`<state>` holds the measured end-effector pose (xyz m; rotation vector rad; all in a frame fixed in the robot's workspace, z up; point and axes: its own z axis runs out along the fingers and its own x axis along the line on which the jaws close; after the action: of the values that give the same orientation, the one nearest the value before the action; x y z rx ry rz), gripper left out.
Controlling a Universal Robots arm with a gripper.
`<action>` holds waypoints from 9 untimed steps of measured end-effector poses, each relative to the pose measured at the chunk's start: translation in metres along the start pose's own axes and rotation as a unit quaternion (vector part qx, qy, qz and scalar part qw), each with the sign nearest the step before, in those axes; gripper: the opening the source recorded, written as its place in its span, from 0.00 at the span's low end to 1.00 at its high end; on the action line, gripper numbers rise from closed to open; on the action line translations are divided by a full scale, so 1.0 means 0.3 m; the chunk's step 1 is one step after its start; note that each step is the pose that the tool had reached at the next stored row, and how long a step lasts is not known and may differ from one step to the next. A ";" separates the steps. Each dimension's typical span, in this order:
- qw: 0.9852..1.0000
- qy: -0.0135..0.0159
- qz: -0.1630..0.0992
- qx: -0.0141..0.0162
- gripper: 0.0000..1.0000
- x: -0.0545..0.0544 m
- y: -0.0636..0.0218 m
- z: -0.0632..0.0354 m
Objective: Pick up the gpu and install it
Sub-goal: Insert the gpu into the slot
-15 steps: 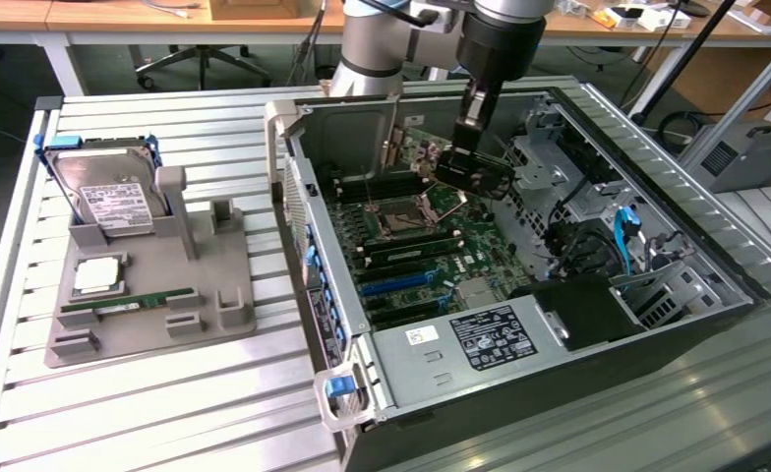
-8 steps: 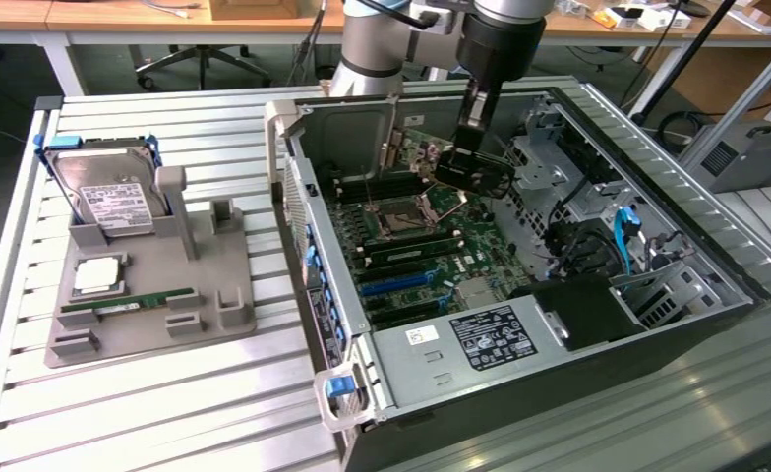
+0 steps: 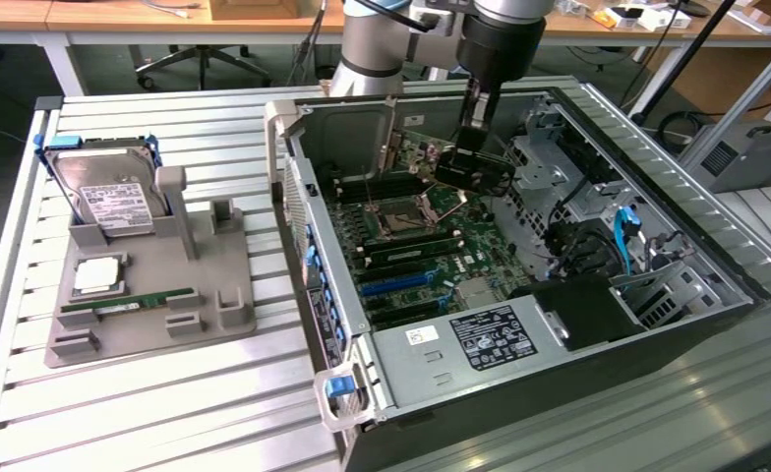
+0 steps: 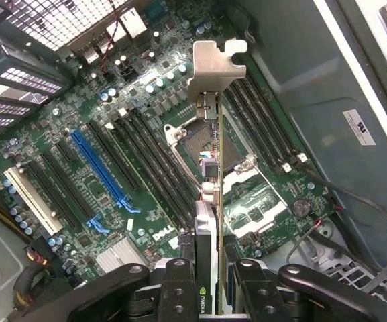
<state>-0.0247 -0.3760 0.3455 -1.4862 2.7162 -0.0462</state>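
Note:
My gripper (image 3: 474, 157) hangs inside the open computer case (image 3: 284, 147), over the motherboard (image 3: 412, 236). It is shut on the gpu (image 3: 480, 175), a thin dark card held on edge above the processor socket area. In the wrist view the gpu (image 4: 211, 174) runs edge-on away from my gripper (image 4: 210, 285), clamped between the two black fingers (image 4: 180, 285). Its silvery metal bracket (image 4: 216, 67) is at the far end. The card hovers above the motherboard (image 4: 113, 127), off to one side of the long blue slot (image 4: 99, 168) and the black slots beside it.
On the exterior view's left, a grey fixture (image 3: 221, 295) carries a silver hard drive (image 3: 110, 192), a square chip (image 3: 97, 275) and a green memory stick (image 3: 130, 302). Inside the case are drive cages, blue cables (image 3: 625, 231) and a labelled power supply (image 3: 491, 334).

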 end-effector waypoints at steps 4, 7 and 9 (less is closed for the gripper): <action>1.000 -0.001 -0.014 0.000 0.27 0.000 0.000 0.000; 1.000 -0.001 -0.025 0.000 0.27 0.000 0.000 0.001; 0.999 -0.001 -0.033 -0.001 0.27 0.000 0.000 0.001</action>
<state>-0.0247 -0.3760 0.3452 -1.5751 2.6648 -0.0445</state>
